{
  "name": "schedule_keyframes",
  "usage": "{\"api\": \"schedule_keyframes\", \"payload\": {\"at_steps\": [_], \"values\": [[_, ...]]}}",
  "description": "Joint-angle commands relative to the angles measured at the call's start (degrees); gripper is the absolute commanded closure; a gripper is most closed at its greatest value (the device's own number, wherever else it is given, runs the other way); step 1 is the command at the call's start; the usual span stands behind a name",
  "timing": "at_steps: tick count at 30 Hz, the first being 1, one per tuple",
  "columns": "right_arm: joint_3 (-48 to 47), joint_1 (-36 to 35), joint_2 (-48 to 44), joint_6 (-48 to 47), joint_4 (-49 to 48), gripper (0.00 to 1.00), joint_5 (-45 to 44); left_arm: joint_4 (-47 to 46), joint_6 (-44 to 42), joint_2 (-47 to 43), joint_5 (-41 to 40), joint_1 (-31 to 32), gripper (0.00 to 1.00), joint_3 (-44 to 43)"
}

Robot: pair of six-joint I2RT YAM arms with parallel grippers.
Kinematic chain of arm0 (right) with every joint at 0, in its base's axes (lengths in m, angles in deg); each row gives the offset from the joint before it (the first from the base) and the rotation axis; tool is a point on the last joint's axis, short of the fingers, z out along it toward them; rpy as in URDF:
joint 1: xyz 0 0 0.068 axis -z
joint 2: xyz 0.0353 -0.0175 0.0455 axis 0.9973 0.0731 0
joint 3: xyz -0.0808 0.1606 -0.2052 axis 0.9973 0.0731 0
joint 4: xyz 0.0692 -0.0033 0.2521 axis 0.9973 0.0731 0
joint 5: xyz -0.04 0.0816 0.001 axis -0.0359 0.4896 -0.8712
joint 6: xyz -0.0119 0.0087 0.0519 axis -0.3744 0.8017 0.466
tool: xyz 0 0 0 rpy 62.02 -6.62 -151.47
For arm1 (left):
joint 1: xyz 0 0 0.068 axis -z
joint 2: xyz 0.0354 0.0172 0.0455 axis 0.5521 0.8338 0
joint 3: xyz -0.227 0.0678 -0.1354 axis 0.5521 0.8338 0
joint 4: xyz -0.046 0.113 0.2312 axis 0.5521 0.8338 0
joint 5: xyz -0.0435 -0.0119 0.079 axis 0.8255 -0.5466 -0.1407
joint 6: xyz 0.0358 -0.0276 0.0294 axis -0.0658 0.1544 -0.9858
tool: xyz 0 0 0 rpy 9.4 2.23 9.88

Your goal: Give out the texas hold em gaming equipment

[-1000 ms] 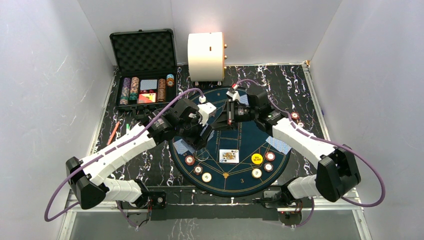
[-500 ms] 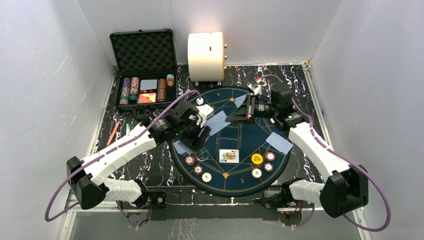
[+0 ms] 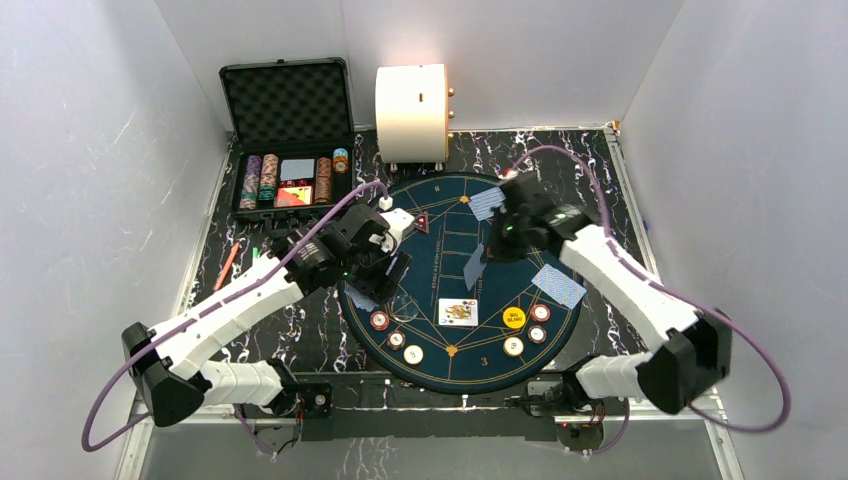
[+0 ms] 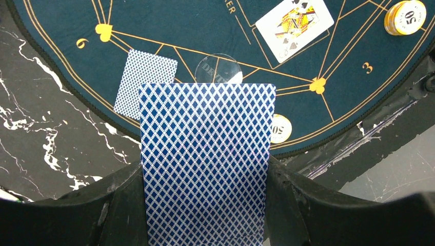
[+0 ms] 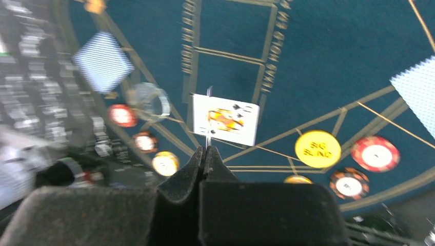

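Observation:
A round dark-teal poker mat (image 3: 450, 200) carries red-and-white and cream chips (image 3: 396, 339), more chips (image 3: 538, 324), a yellow button (image 3: 513, 319), a red triangular marker (image 3: 422, 223), a face-up card (image 3: 457, 312) and blue-backed cards (image 3: 558, 285). My left gripper (image 3: 390, 272) is shut on a blue-backed deck (image 4: 205, 154) over the mat's left edge, above a lone card (image 4: 144, 84). My right gripper (image 3: 492, 250) hangs over the mat's middle, shut on one card (image 3: 474, 267). That card shows edge-on (image 5: 208, 115) above the face-up card (image 5: 225, 119).
An open black case (image 3: 290, 140) with chip stacks stands at the back left. Beside it is a big cream cylinder (image 3: 411, 111). An orange pen (image 3: 226, 265) lies left of the mat. A clear dealer disc (image 4: 219, 68) sits near the left chips.
My right gripper drew away from the left gripper's deck with a single card, swung right, then came down over the mat's middle. The left arm pulled back slightly to the left.

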Motion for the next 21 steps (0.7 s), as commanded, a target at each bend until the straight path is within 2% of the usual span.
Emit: {"api": "schedule_keyframes", "payload": {"at_steps": [1,7,11,15,21], "values": [[-3.80,-12.96,7.36,7.02,16.51,1.00,-35.77,1.60,1.34,-3.75,-1.69,-0.30,1.00,-0.75],[-13.04,-24.45,20.71,18.49,30.42,1.00,-53.42,1.63,1.08,-6.60,-0.80,-0.33,1.00,0.77],[-18.22,-29.86,30.70,21.60,34.42,1.00,-58.98,1.56,1.12,-7.62,-0.45,-0.34,1.00,1.07],[-23.15,-31.60,38.87,19.46,32.84,1.00,-58.16,1.73,1.17,-8.24,-0.43,-0.30,1.00,0.70],[-24.83,-34.60,45.16,16.48,27.62,1.00,-56.88,2.68,1.36,-8.98,-0.79,-0.32,1.00,0.36]]}}
